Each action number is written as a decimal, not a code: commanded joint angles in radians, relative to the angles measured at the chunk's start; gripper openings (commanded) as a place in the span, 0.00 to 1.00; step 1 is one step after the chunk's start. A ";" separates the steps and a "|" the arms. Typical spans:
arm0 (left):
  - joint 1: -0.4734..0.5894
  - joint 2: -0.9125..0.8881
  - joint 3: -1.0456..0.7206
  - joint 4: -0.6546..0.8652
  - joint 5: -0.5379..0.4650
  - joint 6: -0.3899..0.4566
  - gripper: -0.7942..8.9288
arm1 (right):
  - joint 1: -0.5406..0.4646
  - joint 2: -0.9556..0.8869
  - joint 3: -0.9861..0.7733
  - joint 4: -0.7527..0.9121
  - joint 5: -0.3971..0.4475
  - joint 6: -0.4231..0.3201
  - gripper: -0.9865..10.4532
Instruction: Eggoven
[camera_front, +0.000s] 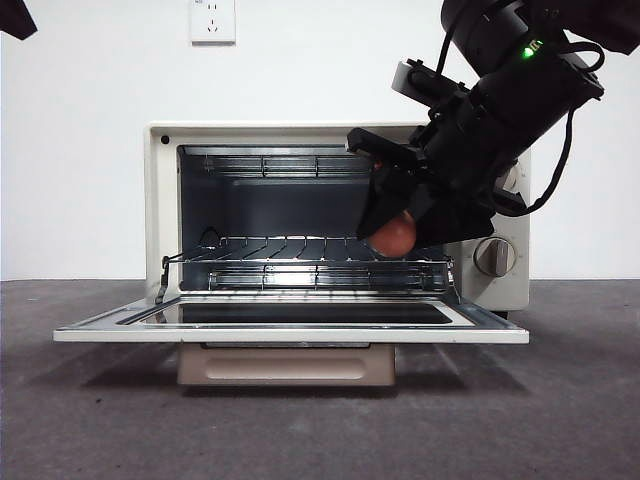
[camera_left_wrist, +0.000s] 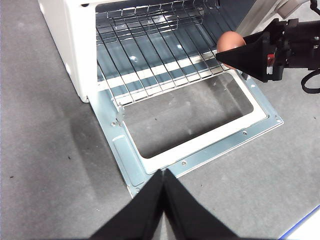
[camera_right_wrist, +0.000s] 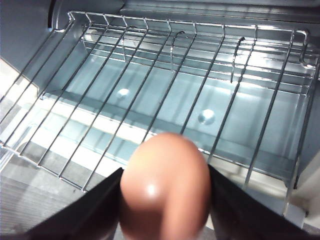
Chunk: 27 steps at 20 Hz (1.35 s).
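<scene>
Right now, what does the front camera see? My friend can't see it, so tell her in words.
The right gripper holds a reddish-brown egg just above the wire rack inside a cream toaster oven. Its glass door lies folded down flat.

**Surfaces and finishes as we see them**

We see an egg (camera_right_wrist: 165, 185) with a smooth reddish-brown shell that carries one small bright highlight, so it looks faintly glossy. The right hand (camera_right_wrist: 165, 210) pressing it from both sides looks like matt black plastic; the left hand (camera_left_wrist: 163, 200) has the same dull black finish. The oven (camera_front: 165, 200) has a cream painted shell with a soft sheen. Its rack (camera_right_wrist: 165, 85) is thin bright metal wire, shiny as chrome. The open door (camera_left_wrist: 200, 145) shows a pale bare-metal frame with small screws around dark glass. The bench (camera_left_wrist: 45, 160) looks dark grey, matt and slightly rough.
</scene>
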 joint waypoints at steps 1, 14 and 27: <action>-0.004 0.005 0.010 0.004 -0.001 0.013 0.09 | 0.009 0.017 0.015 0.008 0.001 0.011 0.29; -0.004 0.005 0.010 0.001 -0.001 0.013 0.09 | 0.009 0.008 0.039 0.005 -0.008 0.027 0.34; -0.003 0.026 -0.069 0.192 0.000 -0.071 0.09 | 0.009 -0.396 0.039 -0.238 -0.018 -0.010 0.34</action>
